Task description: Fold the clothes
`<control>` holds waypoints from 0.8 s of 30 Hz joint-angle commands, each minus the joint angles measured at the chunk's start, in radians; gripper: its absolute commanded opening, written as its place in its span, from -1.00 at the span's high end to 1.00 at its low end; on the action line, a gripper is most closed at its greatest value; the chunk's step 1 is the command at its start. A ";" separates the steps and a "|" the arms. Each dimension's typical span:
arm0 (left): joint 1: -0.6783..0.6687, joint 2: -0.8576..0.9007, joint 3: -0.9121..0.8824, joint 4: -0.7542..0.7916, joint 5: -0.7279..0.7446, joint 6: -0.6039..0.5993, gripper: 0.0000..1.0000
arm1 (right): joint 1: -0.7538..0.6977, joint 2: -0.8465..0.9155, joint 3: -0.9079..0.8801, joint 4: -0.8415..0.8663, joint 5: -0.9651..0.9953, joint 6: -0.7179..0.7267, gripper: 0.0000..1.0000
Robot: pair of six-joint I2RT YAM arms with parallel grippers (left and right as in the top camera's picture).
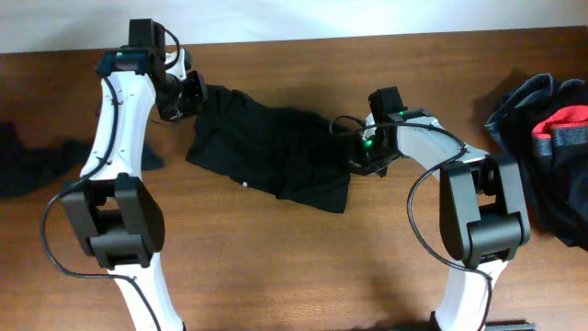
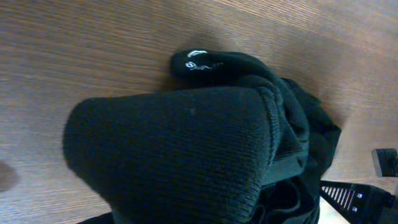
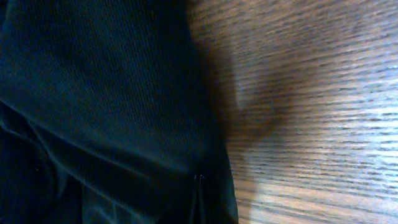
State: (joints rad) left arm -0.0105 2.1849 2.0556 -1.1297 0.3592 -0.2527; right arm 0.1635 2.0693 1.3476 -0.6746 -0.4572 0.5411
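Observation:
A black garment [image 1: 266, 152] lies spread across the middle of the wooden table. My left gripper [image 1: 190, 95] is at its far left corner, shut on the ribbed black cloth, which covers the lower middle of the left wrist view [image 2: 174, 149] and hides the fingers. My right gripper [image 1: 360, 156] is at the garment's right edge, shut on the cloth; the right wrist view shows dark fabric [image 3: 99, 112] over the jaws [image 3: 199, 186] and bare wood to the right.
A heap of dark blue and red clothes [image 1: 551, 138] sits at the right edge of the table. Another dark garment [image 1: 37, 161] lies at the left edge. The table's far edge meets a white wall.

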 commanded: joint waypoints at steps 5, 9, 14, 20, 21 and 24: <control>-0.122 -0.059 0.010 0.009 0.018 0.072 0.99 | 0.000 0.015 -0.035 0.002 0.039 -0.013 0.92; -0.196 -0.059 0.010 0.024 0.018 0.091 0.99 | 0.000 0.015 -0.035 0.001 0.039 -0.013 0.92; -0.288 -0.059 0.010 0.034 0.018 0.090 0.99 | 0.000 0.015 -0.035 0.001 0.039 -0.013 0.92; -0.381 -0.059 0.010 0.034 0.017 0.090 0.99 | 0.000 0.015 -0.035 0.002 0.039 -0.013 0.92; -0.396 -0.059 0.010 0.034 0.017 0.090 0.99 | 0.000 0.015 -0.035 0.002 0.039 -0.013 0.92; -0.437 -0.059 0.010 0.035 0.017 0.090 0.99 | 0.000 0.015 -0.035 0.002 0.039 -0.013 0.92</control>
State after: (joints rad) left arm -0.4114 2.1689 2.0552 -1.1011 0.3588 -0.1795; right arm 0.1623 2.0689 1.3441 -0.6701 -0.4610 0.5407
